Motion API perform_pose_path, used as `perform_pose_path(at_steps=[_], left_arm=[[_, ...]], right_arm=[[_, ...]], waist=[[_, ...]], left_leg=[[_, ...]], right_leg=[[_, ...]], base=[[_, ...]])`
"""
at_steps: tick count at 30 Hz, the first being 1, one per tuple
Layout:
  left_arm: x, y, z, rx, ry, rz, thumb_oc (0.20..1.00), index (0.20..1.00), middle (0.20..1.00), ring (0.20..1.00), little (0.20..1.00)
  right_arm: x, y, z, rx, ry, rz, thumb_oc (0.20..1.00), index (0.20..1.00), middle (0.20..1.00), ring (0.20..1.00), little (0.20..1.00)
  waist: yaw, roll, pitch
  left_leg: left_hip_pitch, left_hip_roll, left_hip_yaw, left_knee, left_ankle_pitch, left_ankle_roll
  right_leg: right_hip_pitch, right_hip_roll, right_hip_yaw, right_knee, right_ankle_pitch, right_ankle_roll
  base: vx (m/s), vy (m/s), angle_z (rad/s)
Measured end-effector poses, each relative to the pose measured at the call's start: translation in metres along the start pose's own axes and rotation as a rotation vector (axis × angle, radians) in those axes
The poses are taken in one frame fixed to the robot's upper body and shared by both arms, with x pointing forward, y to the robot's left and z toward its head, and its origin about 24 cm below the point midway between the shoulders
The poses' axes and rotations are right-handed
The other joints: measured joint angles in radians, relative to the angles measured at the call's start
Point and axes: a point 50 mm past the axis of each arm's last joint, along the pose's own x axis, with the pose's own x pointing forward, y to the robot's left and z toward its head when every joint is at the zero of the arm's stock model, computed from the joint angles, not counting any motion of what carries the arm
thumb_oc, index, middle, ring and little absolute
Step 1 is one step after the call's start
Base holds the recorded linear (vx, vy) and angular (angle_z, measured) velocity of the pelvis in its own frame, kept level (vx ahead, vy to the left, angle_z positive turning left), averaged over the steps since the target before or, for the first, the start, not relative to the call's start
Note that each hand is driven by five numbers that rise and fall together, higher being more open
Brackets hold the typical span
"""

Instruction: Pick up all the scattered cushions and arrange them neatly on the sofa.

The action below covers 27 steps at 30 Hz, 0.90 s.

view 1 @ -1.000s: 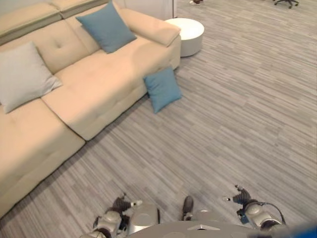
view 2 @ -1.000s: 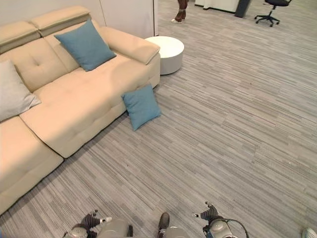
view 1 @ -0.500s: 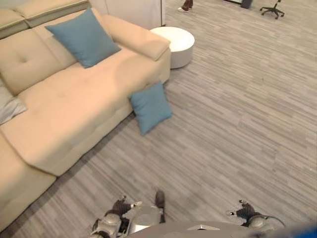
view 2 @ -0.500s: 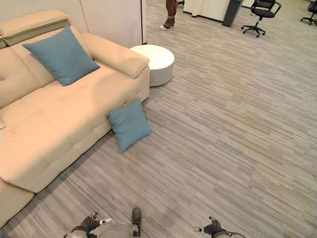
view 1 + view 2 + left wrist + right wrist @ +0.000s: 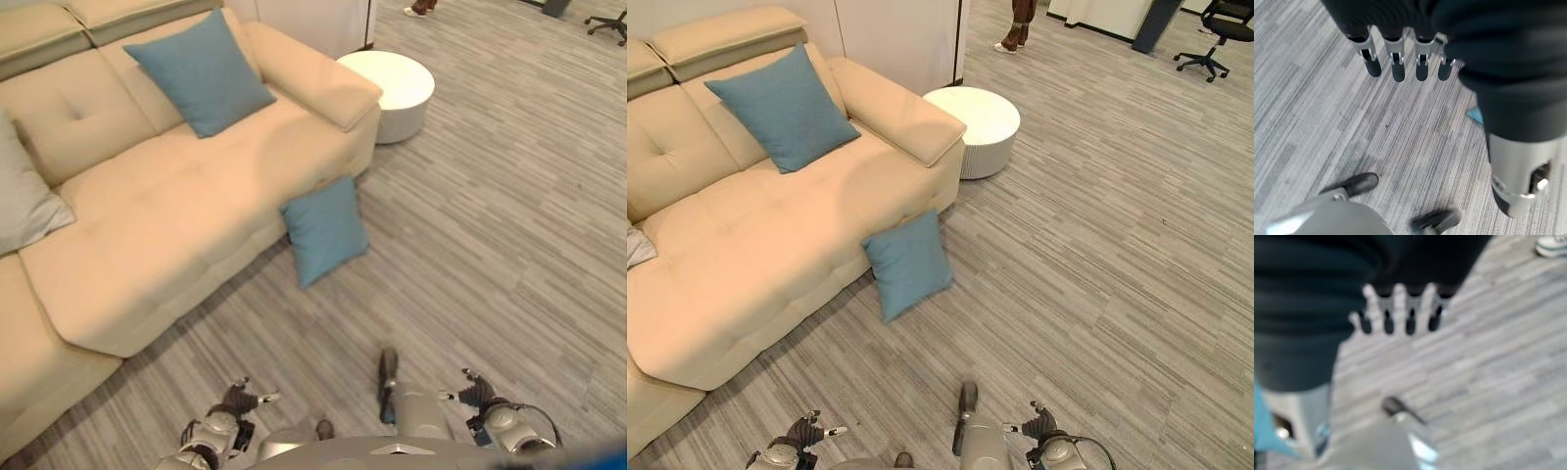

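I moved, blue cushion [image 5: 324, 229] against sofa [image 5: 167, 225]

Grey striped floor [image 5: 1097, 274], a round white side table [image 5: 975, 127], an office chair [image 5: 1215, 20] far off.

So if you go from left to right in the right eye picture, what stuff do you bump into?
Blue cushion on the sofa → blue cushion on the floor → round white table → person's legs → black office chair.
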Motion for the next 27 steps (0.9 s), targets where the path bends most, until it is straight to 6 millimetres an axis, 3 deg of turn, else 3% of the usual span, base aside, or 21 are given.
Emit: perform_pose_path(at_steps=[1, 3, 4, 6, 7, 8, 9, 10, 11, 13, 16, 17, 19, 21, 23, 24, 25, 27], left_arm=[[-0.001, -0.008, 0.001, -0.005, -0.004, -0.018, 1.0, 1.0, 1.0, 1.0, 1.0], [-0.001, -0.012, 0.002, -0.009, -0.008, -0.029, 1.0, 1.0, 1.0, 1.0, 1.0], [-0.001, -0.012, 0.001, -0.005, -0.007, -0.03, 1.0, 1.0, 1.0, 1.0, 1.0], [0.0, -0.01, 0.002, -0.009, -0.007, -0.021, 1.0, 1.0, 1.0, 1.0, 1.0], [0.001, -0.007, 0.007, -0.006, -0.02, -0.015, 1.0, 1.0, 1.0, 1.0, 1.0], [0.001, -0.006, 0.005, -0.006, -0.016, -0.012, 1.0, 1.0, 1.0, 1.0, 1.0], [0.001, -0.004, 0.006, -0.003, -0.021, -0.009, 1.0, 1.0, 1.0, 1.0, 1.0], [0.002, 0.0, 0.011, 0.0, -0.034, 0.0, 1.0, 1.0, 1.0, 1.0, 1.0], [0.003, 0.005, 0.012, 0.004, -0.039, 0.011, 1.0, 1.0, 1.0, 1.0, 1.0], [0.003, 0.007, 0.015, 0.007, -0.048, 0.016, 1.0, 1.0, 1.0, 1.0, 1.0], [0.003, 0.003, 0.013, 0.006, -0.041, 0.005, 1.0, 1.0, 1.0, 1.0, 1.0], [0.003, 0.001, 0.015, 0.004, -0.046, 0.0, 1.0, 1.0, 1.0, 1.0, 1.0], [0.002, 0.001, 0.012, -0.002, -0.04, 0.001, 1.0, 1.0, 1.0, 1.0, 1.0], [0.0, 0.0, 0.001, -0.003, -0.011, -0.007, 1.0, 1.0, 1.0, 1.0, 1.0], [-0.002, -0.002, -0.008, -0.002, 0.012, -0.021, 1.0, 1.0, 1.0, 1.0, 1.0], [-0.002, -0.002, -0.009, -0.002, 0.018, -0.021, 1.0, 1.0, 1.0, 1.0, 1.0], [-0.004, -0.001, -0.016, 0.0, 0.037, -0.019, 1.0, 1.0, 1.0, 1.0, 1.0], [-0.002, 0.003, -0.01, 0.003, 0.026, -0.01, 1.0, 1.0, 1.0, 1.0, 1.0]], right_arm=[[-0.002, 0.0, -0.012, -0.006, 0.04, 0.0, 1.0, 1.0, 1.0, 1.0, 1.0], [-0.003, -0.001, -0.016, -0.006, 0.055, -0.001, 1.0, 1.0, 1.0, 1.0, 1.0], [-0.002, -0.003, -0.014, 0.002, 0.052, -0.01, 1.0, 1.0, 1.0, 1.0, 1.0], [-0.002, -0.006, -0.011, 0.032, 0.039, -0.024, 1.0, 1.0, 1.0, 1.0, 1.0], [-0.001, -0.007, -0.01, 0.031, 0.028, -0.025, 1.0, 1.0, 1.0, 1.0, 1.0], [0.0, -0.011, -0.004, 0.033, 0.008, -0.035, 1.0, 1.0, 1.0, 1.0, 1.0], [0.001, -0.013, -0.001, 0.034, 0.005, -0.039, 1.0, 1.0, 1.0, 1.0, 1.0], [0.002, -0.013, 0.001, 0.035, 0.001, -0.04, 1.0, 1.0, 1.0, 1.0, 1.0], [0.002, -0.012, 0.003, 0.041, -0.004, -0.037, 1.0, 1.0, 1.0, 1.0, 1.0], [0.002, -0.013, 0.002, 0.056, 0.002, -0.041, 1.0, 1.0, 1.0, 1.0, 1.0], [0.001, -0.013, -0.005, 0.054, 0.026, -0.042, 1.0, 1.0, 1.0, 1.0, 1.0], [0.0, -0.012, -0.013, 0.052, 0.057, -0.04, 1.0, 1.0, 1.0, 1.0, 1.0], [-0.001, -0.011, -0.015, 0.055, 0.063, -0.038, 1.0, 1.0, 1.0, 1.0, 1.0], [-0.004, -0.011, -0.024, 0.056, 0.082, -0.037, 1.0, 1.0, 1.0, 1.0, 1.0], [-0.005, -0.01, -0.029, 0.053, 0.098, -0.035, 1.0, 1.0, 1.0, 1.0, 1.0], [-0.006, -0.007, -0.033, 0.051, 0.107, -0.027, 1.0, 1.0, 1.0, 1.0, 1.0], [-0.007, -0.005, -0.033, 0.05, 0.102, -0.02, 1.0, 1.0, 1.0, 1.0, 1.0], [-0.005, -0.006, -0.026, 0.048, 0.078, -0.021, 1.0, 1.0, 1.0, 1.0, 1.0]], waist=[[-0.012, 0.019, -0.012], [-0.017, 0.022, -0.018], [-0.012, 0.019, -0.02], [-0.021, 0.018, -0.026], [-0.018, 0.009, -0.023], [-0.004, 0.002, -0.018], [-0.003, 0.0, -0.015], [0.005, -0.015, -0.005], [0.007, -0.033, 0.004], [0.004, -0.04, 0.014], [0.001, -0.004, 0.029], [0.0, 0.006, 0.032], [0.012, 0.012, 0.026], [0.008, 0.014, -0.003], [0.004, 0.02, -0.029], [0.008, 0.014, -0.033], [0.004, 0.01, -0.038], [0.004, 0.027, -0.03]], left_leg=[[0.005, 0.039, -0.04, 0.043, -0.039, -0.031], [-0.017, 0.058, -0.042, 0.121, -0.049, -0.052], [-0.068, 0.069, -0.012, 0.231, -0.041, -0.074], [-0.163, 0.079, 0.004, 0.448, -0.044, -0.109], [-0.218, 0.083, 0.023, 0.579, -0.019, -0.14], [-0.306, 0.103, 0.056, 0.727, 0.059, -0.148], [-0.347, 0.125, 0.093, 0.796, 0.082, -0.145], [-0.376, 0.135, 0.138, 0.789, 0.058, -0.123], [-0.385, 0.131, 0.172, 0.682, 0.043, -0.114], [-0.402, 0.114, 0.207, 0.39, 0.055, -0.11], [-0.41, 0.124, 0.285, 0.108, 0.164, -0.131], [-0.424, 0.138, 0.324, 0.075, 0.204, -0.14], [-0.432, 0.152, 0.349, 0.094, 0.223, -0.132], [-0.394, 0.138, 0.316, 0.091, 0.223, -0.122], [-0.348, 0.122, 0.318, 0.043, 0.267, -0.041], [-0.314, 0.105, 0.33, 0.013, 0.256, -0.021], [-0.281, 0.081, 0.342, -0.003, 0.252, 0.025], [-0.253, 0.08, 0.345, -0.023, 0.243, 0.039]], right_leg=[[0.026, 0.018, -0.021, 0.033, 0.043, -0.018], [0.059, 0.039, -0.032, 0.014, 0.05, -0.054], [0.107, 0.051, -0.053, -0.031, 0.062, -0.118], [0.161, 0.058, -0.083, -0.086, 0.062, -0.134], [0.192, 0.058, -0.095, -0.113, 0.059, -0.163], [0.222, 0.069, -0.1, -0.138, 0.039, -0.194], [0.241, 0.075, -0.104, -0.153, 0.034, -0.201], [0.265, 0.071, -0.108, -0.182, 0.033, -0.204], [0.289, 0.062, -0.108, -0.208, 0.033, -0.204], [0.299, 0.061, -0.124, -0.216, 0.023, -0.205], [0.355, 0.097, -0.167, -0.217, -0.022, -0.194], [0.37, 0.119, -0.183, -0.217, -0.04, -0.193], [0.4, 0.131, -0.174, -0.217, -0.065, -0.183], [0.433, 0.13, -0.154, -0.211, -0.097, -0.157], [0.448, 0.119, -0.15, -0.19, -0.123, -0.124], [0.448, 0.098, -0.14, -0.151, -0.146, -0.103], [0.428, 0.065, -0.131, -0.055, -0.183, -0.062], [0.312, 0.026, -0.131, 0.212, -0.23, -0.013]], base=[[0.25, -0.252, 0.87], [0.2, -0.29, 0.75], [0.14, -0.265, 0.48], [0.05, -0.175, 0.43], [0.17, -0.286, 0.3], [0.22, -0.243, 0.25], [0.24, -0.142, 0.24], [0.22, -0.043, 0.26], [0.16, -0.015, 0.26], [0.25, 0.001, 0.21], [0.28, 0.027, 0.27], [0.18, 0.046, 0.27], [0.32, 0.119, -0.11], [0.3, 0.163, -0.24], [0.16, 0.108, -0.13], [0.12, 0.153, -0.22], [0.15, 0.191, -0.29], [0.1, 0.108, -0.13]])
